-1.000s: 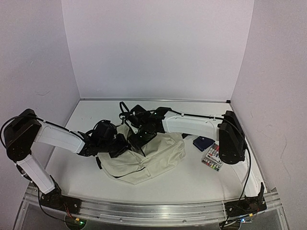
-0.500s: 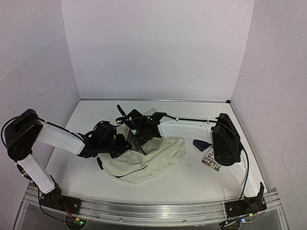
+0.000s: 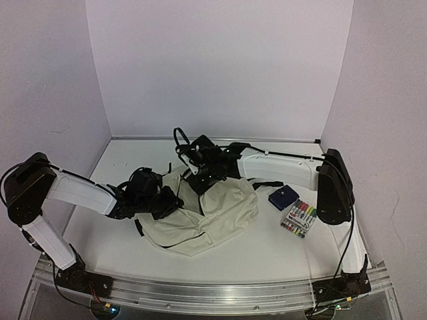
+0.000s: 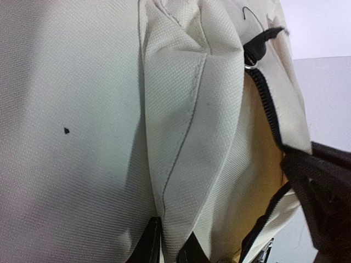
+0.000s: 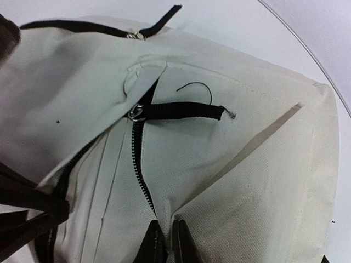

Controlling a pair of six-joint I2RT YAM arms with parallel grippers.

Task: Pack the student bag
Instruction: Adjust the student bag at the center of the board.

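Student bag (image 3: 212, 215): cream fabric, lying slumped on the table (image 3: 280, 257), roughly mid-table in the top view. Its bulk spreads toward the near edge, and its upper end is bunched up on the far side, where both my arms meet it. Black straps trail off that far end.

Zipper (image 5: 139, 164): black teeth running down the bag's face, partly parted. A black pull strap (image 5: 181, 110) on a metal ring lies flat across the cream cloth just above the zipper's top. In the left wrist view the same kind of zipper (image 4: 264, 101) edges an opening on the bag's right side, with a tan-looking inner face behind it.

Left gripper (image 3: 171, 200): at the bag's left upper edge. From the wrist, the left gripper (image 4: 170, 247) is closed on a stitched fold of the bag's fabric, the fold running up from between the two fingers (image 4: 149, 242).

Right gripper (image 3: 201, 177): at the bag's far end, just beyond the left one. From the wrist, the right gripper (image 5: 165, 241) has its fingers (image 5: 156, 241) drawn nearly together, pinching a crease of bag cloth beside the zipper's lower run.

Navy pouch (image 3: 283, 198): on the table just right of the bag, not touching it.

Marker pack (image 3: 299, 219): right of the bag, beside the pouch on its near side, coloured caps showing.
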